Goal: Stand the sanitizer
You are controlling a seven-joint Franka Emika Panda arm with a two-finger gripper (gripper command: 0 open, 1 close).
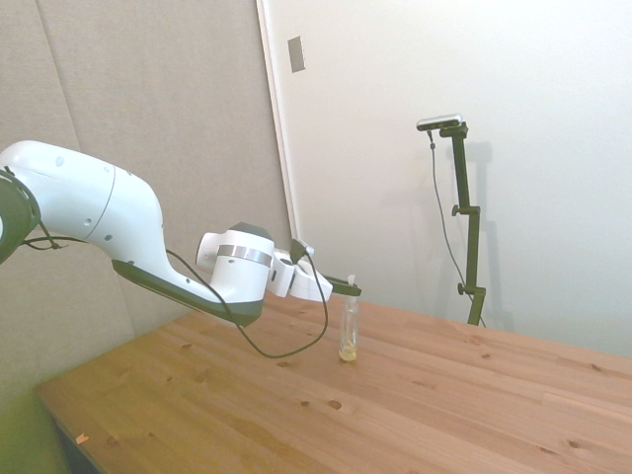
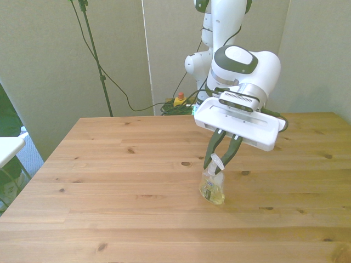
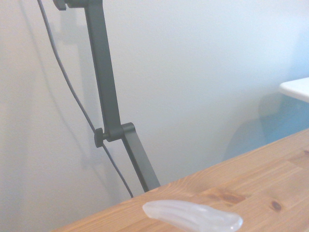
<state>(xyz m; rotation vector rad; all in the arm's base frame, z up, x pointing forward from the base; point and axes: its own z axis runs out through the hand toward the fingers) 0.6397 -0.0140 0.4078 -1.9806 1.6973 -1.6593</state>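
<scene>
The sanitizer (image 2: 213, 187) is a small clear pump bottle with a yellowish base, and it is held tilted in my gripper at the wooden table (image 2: 109, 181) near the middle. In the side view the sanitizer's tilt hardly shows. My gripper (image 2: 217, 164) reaches down over it, its two dark fingers (image 2: 210, 155) closed around the white pump nozzle at the top. From the side, my gripper (image 1: 352, 289) sits level at the bottle's head. The wrist view shows only a blurred clear part of the sanitizer (image 3: 193, 216) above the table.
A white surface (image 2: 8, 147) juts in at the front view's left, beside the table. Behind the table's far edge lie cables and a red-and-yellow stop button (image 2: 179, 98). Bare boards surround the bottle on all sides.
</scene>
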